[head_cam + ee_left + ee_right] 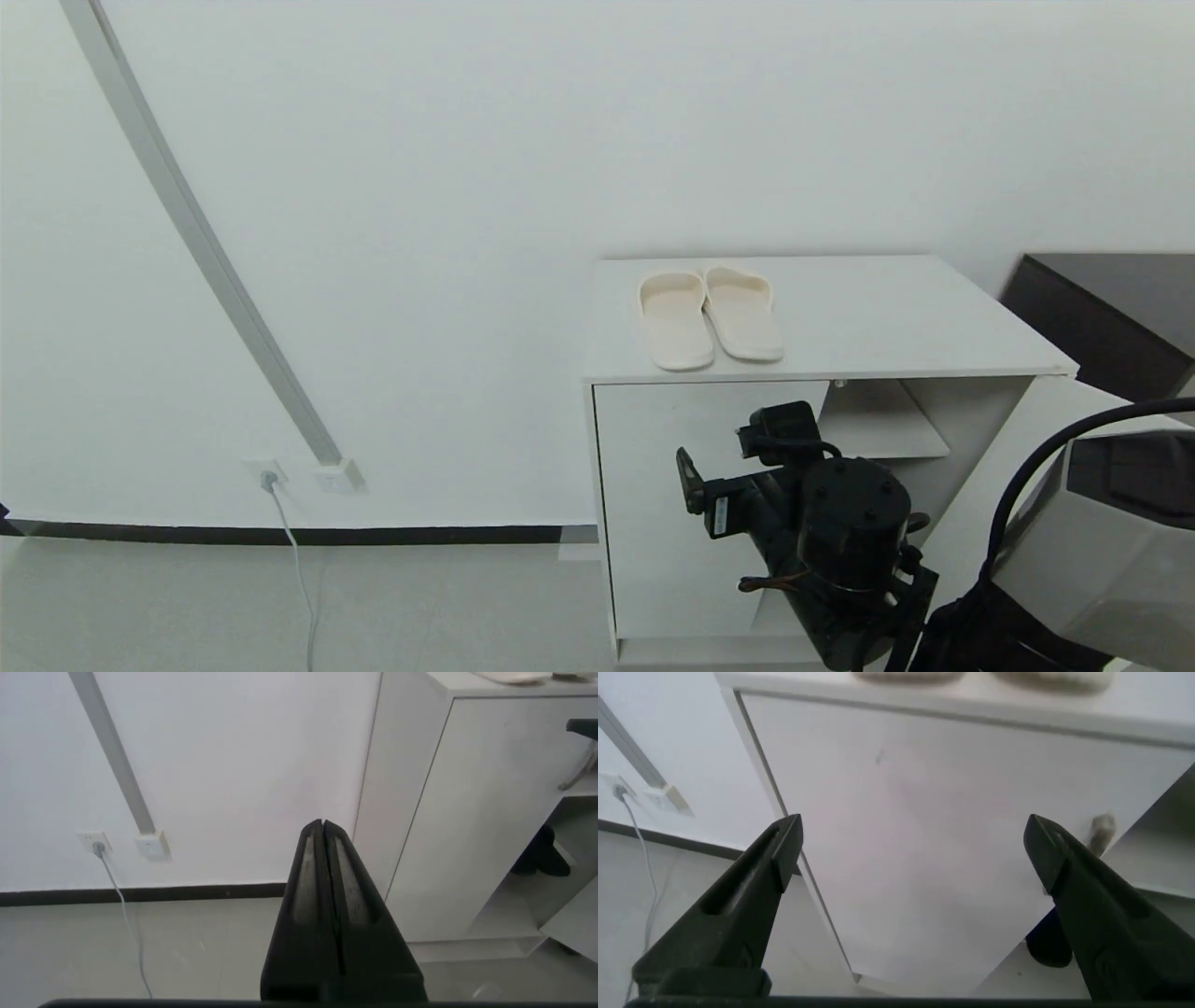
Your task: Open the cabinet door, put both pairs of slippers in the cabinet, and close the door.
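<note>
A cream pair of slippers (pixel 709 317) lies side by side on top of the white cabinet (pixel 887 317). Its right door (pixel 990 504) is swung open, showing a shelf (pixel 878 429); the left door (pixel 653 485) is closed. Low inside the cabinet sits a dark shape (pixel 1053 943) that looks like a slipper, also seen as a dark shape (pixel 544 854) from the left wrist. My right gripper (pixel 733 457) hangs open in front of the closed left door, holding nothing; its fingers (pixel 775 859) stand wide apart. My left gripper (pixel 323 849) is shut and empty, off the cabinet's left side.
A wall socket with a white cable (pixel 266 476) and a slanting grey conduit (pixel 196 233) are on the wall to the left. Dark furniture (pixel 1111 308) stands right of the cabinet. Bare floor lies left of the cabinet.
</note>
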{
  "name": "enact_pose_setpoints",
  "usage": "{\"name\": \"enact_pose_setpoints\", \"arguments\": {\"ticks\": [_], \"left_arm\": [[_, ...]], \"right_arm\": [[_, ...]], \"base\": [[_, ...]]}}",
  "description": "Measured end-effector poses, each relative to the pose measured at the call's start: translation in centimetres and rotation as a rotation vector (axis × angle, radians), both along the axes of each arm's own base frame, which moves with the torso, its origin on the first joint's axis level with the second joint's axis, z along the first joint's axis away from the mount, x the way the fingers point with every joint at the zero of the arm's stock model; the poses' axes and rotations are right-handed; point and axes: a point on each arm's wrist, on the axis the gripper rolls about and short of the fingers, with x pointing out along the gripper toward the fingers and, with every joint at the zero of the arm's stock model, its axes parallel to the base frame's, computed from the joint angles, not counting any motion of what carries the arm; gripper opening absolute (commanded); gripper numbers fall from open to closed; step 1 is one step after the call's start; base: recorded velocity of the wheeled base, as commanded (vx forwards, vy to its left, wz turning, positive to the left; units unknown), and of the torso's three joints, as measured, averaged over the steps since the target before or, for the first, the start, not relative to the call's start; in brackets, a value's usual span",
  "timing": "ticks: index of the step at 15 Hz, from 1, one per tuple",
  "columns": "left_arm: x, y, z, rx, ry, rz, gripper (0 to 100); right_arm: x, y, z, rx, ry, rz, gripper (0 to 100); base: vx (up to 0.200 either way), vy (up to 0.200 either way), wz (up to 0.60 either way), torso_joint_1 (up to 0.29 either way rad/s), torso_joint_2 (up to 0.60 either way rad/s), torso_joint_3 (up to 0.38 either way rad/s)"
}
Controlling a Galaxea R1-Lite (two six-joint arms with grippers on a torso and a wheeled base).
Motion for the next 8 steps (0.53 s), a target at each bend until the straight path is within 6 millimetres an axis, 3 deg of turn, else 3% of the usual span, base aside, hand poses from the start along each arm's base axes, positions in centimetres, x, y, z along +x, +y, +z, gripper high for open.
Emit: {"name": "enact_pose_setpoints", "arguments": {"ticks": [3,8], "left_arm": [[0.0,0.0,0.01,0.0,-0.001,0.0,0],[0.0,0.0,0.0,0.0,0.0,0.0,0]], "right_arm": [[-0.05,-0.05,0.13,0.003,-0.003,0.0,100],[0.06,-0.2,0.12,0.004,-0.004,-0.004,100]], "base": [[0.0,0.0,0.0,0.255,-0.58,-0.323],[0.0,0.0,0.0,0.19,-0.41,-0.226]]}}
